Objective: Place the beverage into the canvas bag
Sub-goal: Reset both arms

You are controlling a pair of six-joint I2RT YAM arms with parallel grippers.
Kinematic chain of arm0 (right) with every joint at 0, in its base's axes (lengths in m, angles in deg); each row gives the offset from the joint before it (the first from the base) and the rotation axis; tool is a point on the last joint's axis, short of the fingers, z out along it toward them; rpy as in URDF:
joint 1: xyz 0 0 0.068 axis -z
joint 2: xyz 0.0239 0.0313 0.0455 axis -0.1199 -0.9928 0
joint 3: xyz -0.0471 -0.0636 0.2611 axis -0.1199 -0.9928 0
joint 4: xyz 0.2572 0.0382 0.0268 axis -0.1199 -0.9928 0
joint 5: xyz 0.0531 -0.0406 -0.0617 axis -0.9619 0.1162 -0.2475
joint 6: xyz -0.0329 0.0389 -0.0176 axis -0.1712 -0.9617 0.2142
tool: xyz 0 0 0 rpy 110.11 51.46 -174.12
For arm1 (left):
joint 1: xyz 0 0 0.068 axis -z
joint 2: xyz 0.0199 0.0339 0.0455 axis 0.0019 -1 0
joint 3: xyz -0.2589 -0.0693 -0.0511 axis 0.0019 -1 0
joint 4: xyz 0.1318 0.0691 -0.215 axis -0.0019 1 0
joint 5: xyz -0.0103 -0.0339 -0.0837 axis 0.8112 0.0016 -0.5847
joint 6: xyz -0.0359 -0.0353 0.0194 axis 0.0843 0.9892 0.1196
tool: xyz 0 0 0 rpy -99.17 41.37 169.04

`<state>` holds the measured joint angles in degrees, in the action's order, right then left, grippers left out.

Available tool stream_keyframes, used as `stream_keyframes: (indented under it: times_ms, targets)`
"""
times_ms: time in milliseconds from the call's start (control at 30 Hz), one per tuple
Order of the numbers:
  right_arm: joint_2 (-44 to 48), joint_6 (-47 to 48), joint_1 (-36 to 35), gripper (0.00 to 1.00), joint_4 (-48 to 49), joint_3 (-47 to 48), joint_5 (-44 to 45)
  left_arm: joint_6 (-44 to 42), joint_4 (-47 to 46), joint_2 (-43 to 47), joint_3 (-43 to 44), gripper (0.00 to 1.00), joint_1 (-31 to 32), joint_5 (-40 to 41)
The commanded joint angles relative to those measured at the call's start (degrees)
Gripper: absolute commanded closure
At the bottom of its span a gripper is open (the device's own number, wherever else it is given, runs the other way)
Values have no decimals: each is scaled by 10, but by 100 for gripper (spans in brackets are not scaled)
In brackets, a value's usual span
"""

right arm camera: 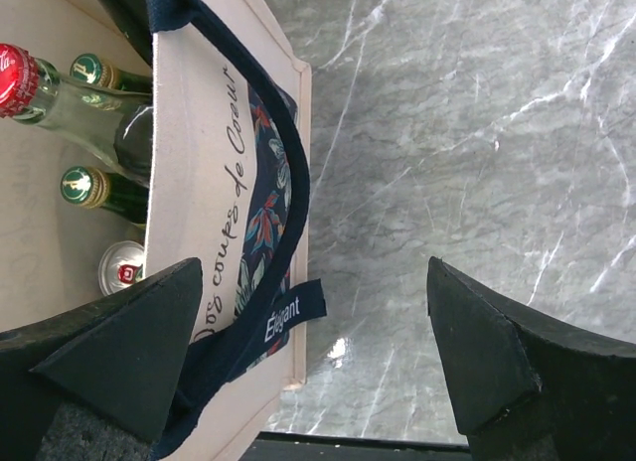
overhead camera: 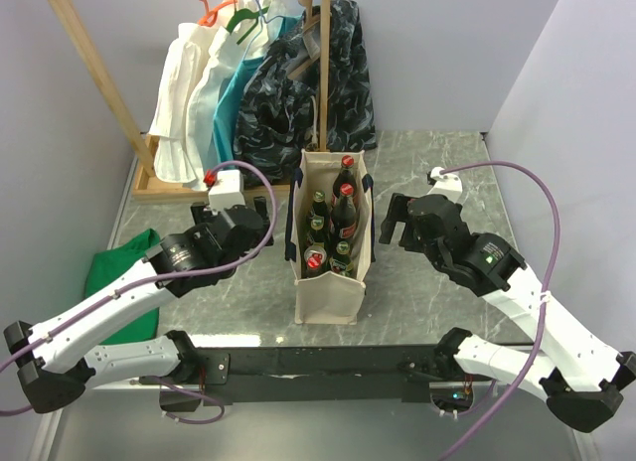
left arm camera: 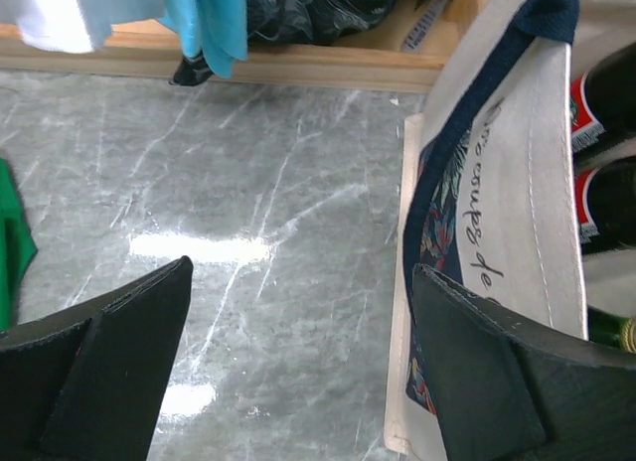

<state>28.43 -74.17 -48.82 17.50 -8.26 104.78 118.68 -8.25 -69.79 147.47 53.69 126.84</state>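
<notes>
Left pincer [left arm camera: 300, 272], right pincer [right arm camera: 313, 269], spread wide, empty

The canvas bag [overhead camera: 326, 297] is hiding the bodies of the bottles [overhead camera: 345, 211] standing inside it, the wooden rack [overhead camera: 94, 72] is running off the top edge, and the left arm [overhead camera: 99, 312] is covering part of the green cloth [overhead camera: 114, 267].

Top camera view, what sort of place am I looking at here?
Likely a staged test booth rather than a real shop or home: a marble-look table boxed in by plain walls, a wooden clothes rack with hung garments at the back, and a canvas bag of bottles.
</notes>
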Motion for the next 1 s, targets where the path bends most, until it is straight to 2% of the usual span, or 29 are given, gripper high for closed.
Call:
stream_keyframes:
  times_ms: [0, 967]
  targets:
    - [9, 10, 4, 0, 17, 10, 13, -19, -13, 4, 12, 4, -3, -24]
    - [15, 22, 4, 0, 25, 4, 30, -1, -21, 41, -18, 4, -3, -1]
